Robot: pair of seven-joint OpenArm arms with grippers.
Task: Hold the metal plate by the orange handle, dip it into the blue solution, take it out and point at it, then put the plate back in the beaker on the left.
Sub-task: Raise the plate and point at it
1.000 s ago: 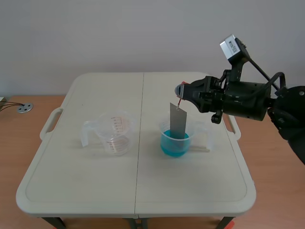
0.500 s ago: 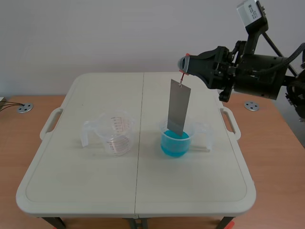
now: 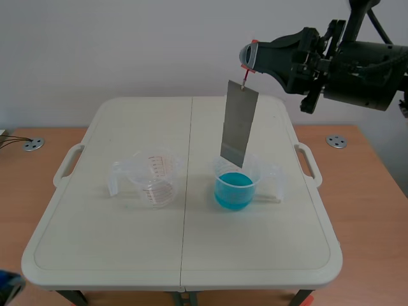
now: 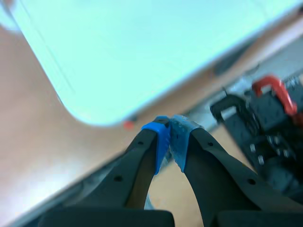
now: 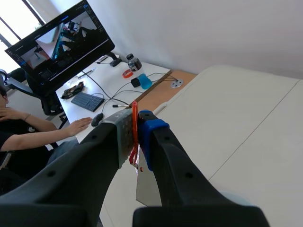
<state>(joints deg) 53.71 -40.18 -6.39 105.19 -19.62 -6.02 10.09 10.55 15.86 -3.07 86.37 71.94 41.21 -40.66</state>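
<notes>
Right hand (image 3: 247, 57) raised, pinching, left hand (image 4: 169, 141) closed

Identify the metal plate (image 3: 239, 124) by its plain matte grey face; its handle (image 5: 134, 135) is orange-red. The solution (image 3: 234, 189) reads bright blue inside a clear right beaker (image 3: 257, 171). The left beaker (image 3: 153, 167) is clear with red graduation marks. You will see the tabletop (image 3: 121, 242) in uniform cream. The right end effector (image 5: 135, 124) is black, with one grey dotted pad (image 5: 124, 132) and one blue pad (image 5: 150, 130). The left end effector (image 4: 170, 130) is black with blue pads (image 4: 161, 137).
</notes>
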